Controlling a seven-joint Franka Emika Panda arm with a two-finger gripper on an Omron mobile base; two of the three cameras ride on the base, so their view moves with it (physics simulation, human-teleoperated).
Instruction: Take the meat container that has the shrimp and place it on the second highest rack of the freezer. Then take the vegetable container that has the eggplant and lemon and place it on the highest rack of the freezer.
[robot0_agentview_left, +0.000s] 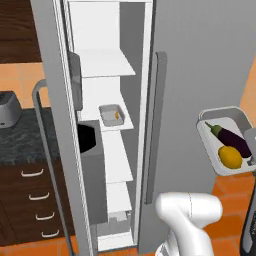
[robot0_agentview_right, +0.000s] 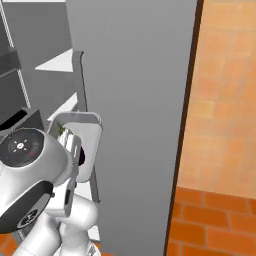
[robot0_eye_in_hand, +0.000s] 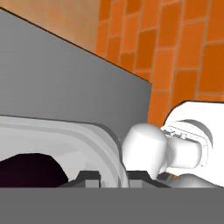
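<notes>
Purple eggplant (robot0_agentview_left: 231, 139) diagonal, stem upper-left, in tray (robot0_agentview_left: 206, 134)

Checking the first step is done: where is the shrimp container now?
In the left base view, the shrimp container sits on the second highest rack inside the open freezer, left of the closed door.

Stood open on the left: freezer (robot0_agentview_left: 107, 125), shelves stacked inside. Sat on the second shelf (robot0_agentview_left: 117, 124) from the top, near its front edge: small tray (robot0_agentview_left: 111, 115) with shrimp (robot0_agentview_left: 117, 115) inside. Hung right of the closed door (robot0_agentview_left: 200, 75): tilted tray (robot0_agentview_left: 220, 142), eggplant (robot0_agentview_left: 231, 139) behind lemon (robot0_agentview_left: 230, 156) in it. Stood left of the freezer: counter (robot0_agentview_left: 22, 137) over drawers (robot0_agentview_left: 35, 200).
</notes>
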